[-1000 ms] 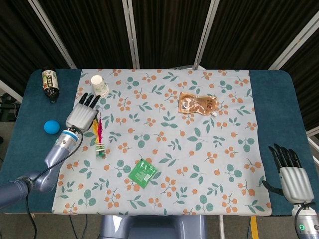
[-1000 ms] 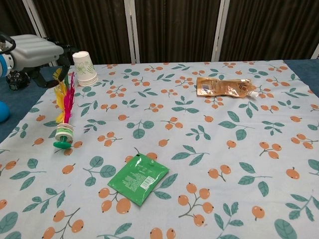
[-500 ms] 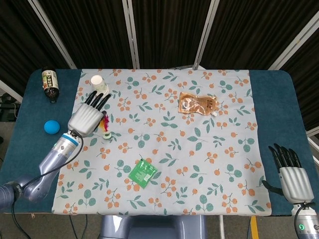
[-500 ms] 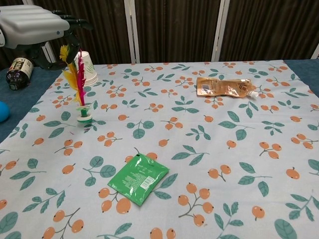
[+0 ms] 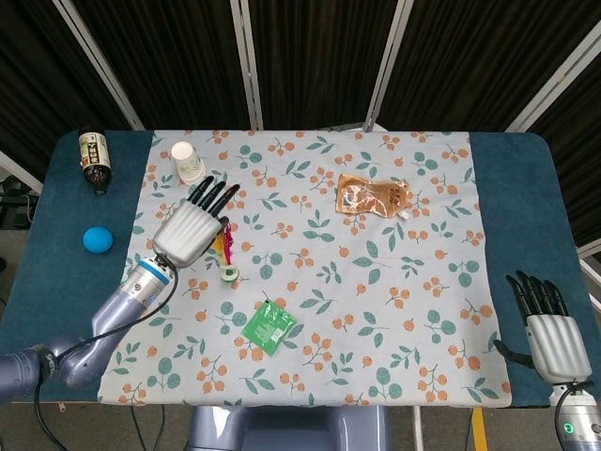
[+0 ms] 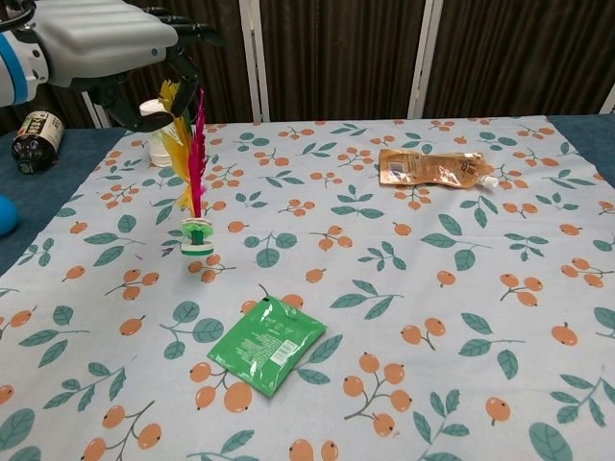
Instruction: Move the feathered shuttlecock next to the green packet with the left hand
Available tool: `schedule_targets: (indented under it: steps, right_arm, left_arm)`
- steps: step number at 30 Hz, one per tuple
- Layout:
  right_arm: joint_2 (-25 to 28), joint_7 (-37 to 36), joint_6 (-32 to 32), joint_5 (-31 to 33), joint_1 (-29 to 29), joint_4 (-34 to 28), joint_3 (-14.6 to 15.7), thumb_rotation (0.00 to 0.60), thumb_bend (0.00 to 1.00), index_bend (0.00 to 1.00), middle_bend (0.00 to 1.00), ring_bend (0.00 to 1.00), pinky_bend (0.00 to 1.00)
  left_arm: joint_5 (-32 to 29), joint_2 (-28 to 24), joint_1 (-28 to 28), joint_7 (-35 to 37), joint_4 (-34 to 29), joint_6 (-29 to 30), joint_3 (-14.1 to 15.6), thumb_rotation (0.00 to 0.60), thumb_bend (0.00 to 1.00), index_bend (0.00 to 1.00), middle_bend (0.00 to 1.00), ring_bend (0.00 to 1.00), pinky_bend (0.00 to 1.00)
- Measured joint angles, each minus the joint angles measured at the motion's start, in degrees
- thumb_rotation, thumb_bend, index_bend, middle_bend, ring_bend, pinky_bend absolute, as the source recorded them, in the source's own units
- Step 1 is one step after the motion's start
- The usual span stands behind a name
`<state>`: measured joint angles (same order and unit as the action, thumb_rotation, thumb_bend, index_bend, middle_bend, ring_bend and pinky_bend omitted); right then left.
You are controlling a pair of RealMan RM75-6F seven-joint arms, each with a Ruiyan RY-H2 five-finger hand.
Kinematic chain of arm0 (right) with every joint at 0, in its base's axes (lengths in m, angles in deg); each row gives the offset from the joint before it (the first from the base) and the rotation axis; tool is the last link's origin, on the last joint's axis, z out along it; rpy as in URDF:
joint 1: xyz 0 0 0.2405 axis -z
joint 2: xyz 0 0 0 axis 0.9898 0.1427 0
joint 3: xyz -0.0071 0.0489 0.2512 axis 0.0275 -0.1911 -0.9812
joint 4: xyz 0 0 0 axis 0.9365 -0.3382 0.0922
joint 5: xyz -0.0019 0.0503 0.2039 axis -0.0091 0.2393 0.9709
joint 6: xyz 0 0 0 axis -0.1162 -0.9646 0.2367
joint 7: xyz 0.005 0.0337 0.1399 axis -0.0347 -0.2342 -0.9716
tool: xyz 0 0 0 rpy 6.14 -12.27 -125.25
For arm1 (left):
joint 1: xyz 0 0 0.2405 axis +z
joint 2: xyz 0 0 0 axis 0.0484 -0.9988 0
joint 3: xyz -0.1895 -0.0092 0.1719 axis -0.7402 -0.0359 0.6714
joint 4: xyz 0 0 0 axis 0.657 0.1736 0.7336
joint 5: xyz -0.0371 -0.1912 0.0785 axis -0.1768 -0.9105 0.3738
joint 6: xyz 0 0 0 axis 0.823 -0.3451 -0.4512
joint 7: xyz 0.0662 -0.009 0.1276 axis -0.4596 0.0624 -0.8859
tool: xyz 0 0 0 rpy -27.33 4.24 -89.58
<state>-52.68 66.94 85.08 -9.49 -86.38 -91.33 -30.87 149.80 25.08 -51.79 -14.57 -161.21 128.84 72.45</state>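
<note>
A blue table (image 5: pixel 512 178) carries a floral cloth (image 5: pixel 376 282), a bottle (image 5: pixel 94 160) and a blue ball (image 5: pixel 97 240).

— Where are we sitting?
— We're looking at a lab test cell — dark curtain panels (image 5: pixel 310 56) in pale frames are closing off the back.
— And the table (image 5: pixel 507 169)?
— It's wearing blue felt under a floral cloth (image 6: pixel 404 288), staged with props.

Bright even light, soft shadows, sharp
</note>
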Motion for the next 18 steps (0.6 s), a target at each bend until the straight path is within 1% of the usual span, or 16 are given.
schedule_targets:
  steps: [7,18]
  right_arm:
    - [0.0,0.1,-0.1,0.2,0.0,-0.1,0.0,0.600,0.09,0.05,0.00,0.00,0.00]
    - [0.1,0.1,-0.3,0.3,-0.1,-0.1,0.0,0.600,0.09,0.05,0.00,0.00,0.00]
  left_arm:
    - [-2.0,2.9,-0.4,-1.1,-0.3,0.6,0.0,0.600,0.47,0.61,0.00,0.00,0.00]
    - [-1.8,5.2,-0.9,-2.3,-2.5,1.7,0.3,0.600,0.47,0.61,0.00,0.00,0.00]
